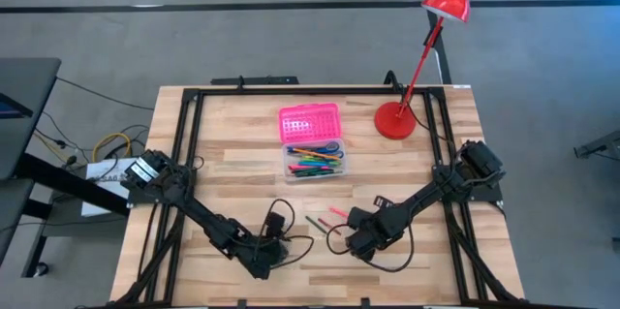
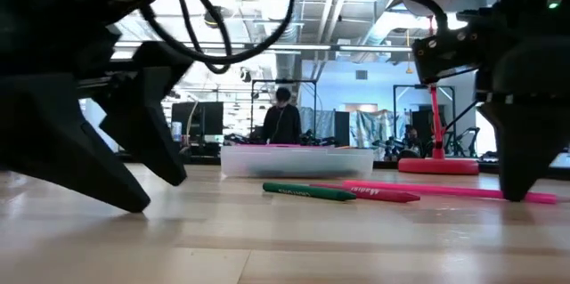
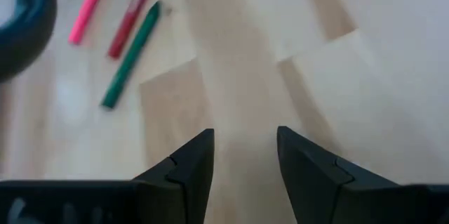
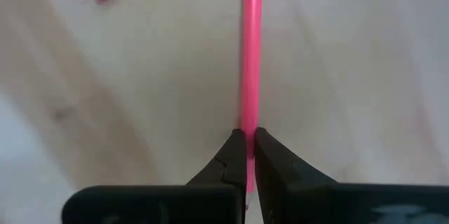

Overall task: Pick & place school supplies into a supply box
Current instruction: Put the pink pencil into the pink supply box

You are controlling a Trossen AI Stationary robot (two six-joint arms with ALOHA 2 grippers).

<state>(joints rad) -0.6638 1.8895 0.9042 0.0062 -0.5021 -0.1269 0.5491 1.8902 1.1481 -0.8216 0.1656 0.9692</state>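
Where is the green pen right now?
From above, the green pen lies on the table's front middle, beside a red pen, between both arms, nearer than the supply box.

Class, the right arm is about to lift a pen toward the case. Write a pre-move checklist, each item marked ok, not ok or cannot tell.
1. Right gripper shut on the pink pen: ok.
2. Grip centred on the pen: not ok; it is held near one end, so it may tilt.
3. Pen clear of the table: not ok; it lies flat in the low view.
4. Supply box open, pink lid folded back: ok.
5. Left gripper open, empty, off to the side: ok.
6. Green pen and red pen out of the lift path: cannot tell.
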